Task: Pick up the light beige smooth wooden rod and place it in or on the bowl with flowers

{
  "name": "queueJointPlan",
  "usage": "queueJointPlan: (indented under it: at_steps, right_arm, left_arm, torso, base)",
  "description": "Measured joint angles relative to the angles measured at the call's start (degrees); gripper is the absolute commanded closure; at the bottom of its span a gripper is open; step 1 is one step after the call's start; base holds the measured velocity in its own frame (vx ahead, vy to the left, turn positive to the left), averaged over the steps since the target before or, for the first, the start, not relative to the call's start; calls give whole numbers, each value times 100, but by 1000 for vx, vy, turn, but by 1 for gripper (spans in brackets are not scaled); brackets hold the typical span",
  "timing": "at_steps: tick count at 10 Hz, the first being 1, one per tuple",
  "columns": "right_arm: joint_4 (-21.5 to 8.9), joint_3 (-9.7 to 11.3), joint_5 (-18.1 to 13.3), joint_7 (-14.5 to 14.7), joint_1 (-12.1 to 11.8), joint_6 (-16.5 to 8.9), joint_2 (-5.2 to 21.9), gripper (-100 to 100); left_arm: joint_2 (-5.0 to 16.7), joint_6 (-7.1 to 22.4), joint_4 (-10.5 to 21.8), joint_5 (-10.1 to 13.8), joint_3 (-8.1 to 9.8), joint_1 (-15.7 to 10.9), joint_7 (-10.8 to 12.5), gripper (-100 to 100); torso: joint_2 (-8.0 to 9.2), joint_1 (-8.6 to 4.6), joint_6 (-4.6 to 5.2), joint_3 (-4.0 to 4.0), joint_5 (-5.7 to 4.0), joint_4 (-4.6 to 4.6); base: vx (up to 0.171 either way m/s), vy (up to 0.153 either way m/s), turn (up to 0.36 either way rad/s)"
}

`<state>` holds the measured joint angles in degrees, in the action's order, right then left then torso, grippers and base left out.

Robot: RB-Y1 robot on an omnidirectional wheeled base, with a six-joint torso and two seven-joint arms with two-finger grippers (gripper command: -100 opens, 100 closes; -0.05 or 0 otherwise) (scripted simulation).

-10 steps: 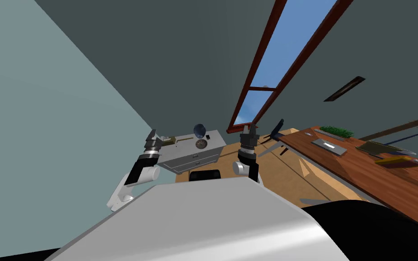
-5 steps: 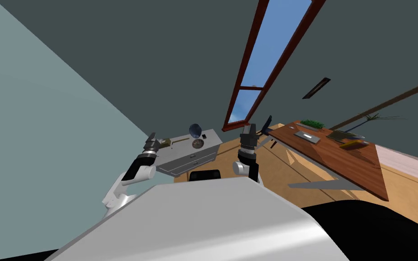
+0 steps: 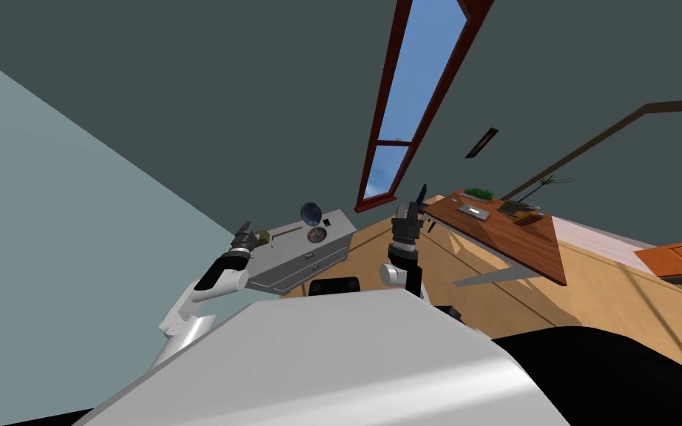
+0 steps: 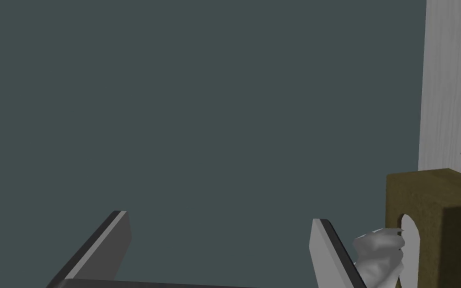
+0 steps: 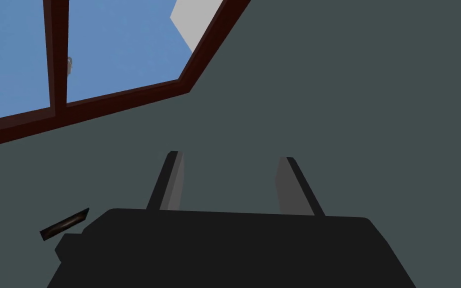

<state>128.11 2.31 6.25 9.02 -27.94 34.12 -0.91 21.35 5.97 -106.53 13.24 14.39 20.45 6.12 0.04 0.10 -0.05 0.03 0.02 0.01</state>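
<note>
1. Your left hand [image 3: 245, 229] is held up at the left end of the grey drawer cabinet [image 3: 310, 260]. In the left wrist view its 2 fingers [image 4: 117, 240] stand wide apart with nothing between them.
2. Just beside that hand, an olive tissue box [image 4: 439, 215] sits on the cabinet top. A white tissue [image 4: 379, 252] pokes from its oval slot, close to 1 finger.
3. The light beige rod [image 3: 288, 233] lies flat on the cabinet top between the tissue box and the bowl [image 3: 316, 235]. Neither hand touches it.
4. The bowl stands near the rod's right end. Its inside looks dark and patterned, but it is too small for you to read the pattern.
5. Behind the bowl are a dark blue rounded object [image 3: 311, 214] and a small black item [image 3: 327, 222].
6. Your right hand [image 3: 407, 209] is held up to the right of the cabinet, above the wooden floor [image 3: 598, 296]. The right wrist view shows its 2 fingers [image 5: 172, 180] apart and empty.
7. Farther right, well apart from the cabinet, a brown wooden tabletop [image 3: 528, 248] carries a green plant [image 3: 478, 193] and a few flat items.
</note>
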Motion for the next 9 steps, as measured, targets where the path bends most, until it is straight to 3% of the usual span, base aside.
queueJointPlan:
  at_steps: [5, 7, 9]
  right_arm:
    - [0, 0, 0, 0, 1, 0, 0, 0]
    - [0, 0, 0, 0, 1, 0, 0, 0]
    - [0, 0, 0, 0, 1, 0, 0, 0]
  left_arm:
    - [446, 677, 862, 286, 299, -348, 34, -100]
    - [613, 972, 1083, 414, 436, -372, 61, -100]
    - [800, 1230, 1545, 526, 540, -576, 71, -100]
  torso:
    - [-3, 0, 5, -2, -1, 0]
    - [-3, 0, 4, -2, -1, 0]
    - [-6, 2, 4, -3, 0, -1]
  base:
    - [-17, 5, -210]
    - [-13, 6, -209]
    - [-11, 9, -232]
